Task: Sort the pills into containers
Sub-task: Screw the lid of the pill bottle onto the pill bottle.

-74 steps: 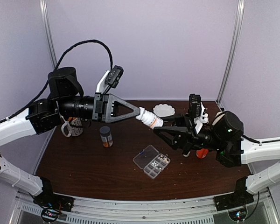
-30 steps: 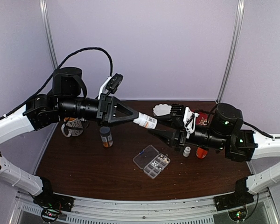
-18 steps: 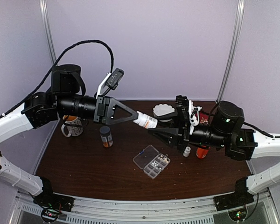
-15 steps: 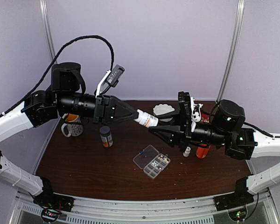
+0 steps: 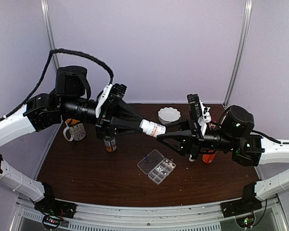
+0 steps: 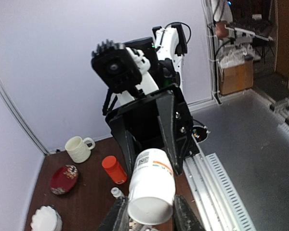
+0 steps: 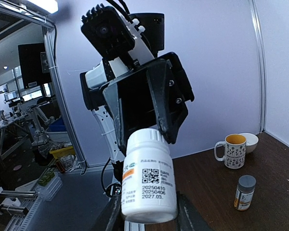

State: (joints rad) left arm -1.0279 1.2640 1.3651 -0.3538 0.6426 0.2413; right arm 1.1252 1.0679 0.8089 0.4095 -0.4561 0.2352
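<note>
Main worry imo: white pill bottle hangs sideways in midair, left gripper pinched narrow on cap, right gripper pinched narrow on base. Cap comes loose like this = contents dump on table, not in box. Weak pinch = dropped bottle. Organizer box sits open on table, well below bottle. Whitish pills in few compartments, too tiny to count.

Clear organizer box flat, lid open; whitish pills in compartments

left pincer and right pincer both hold a white bottle over the table.
</note>
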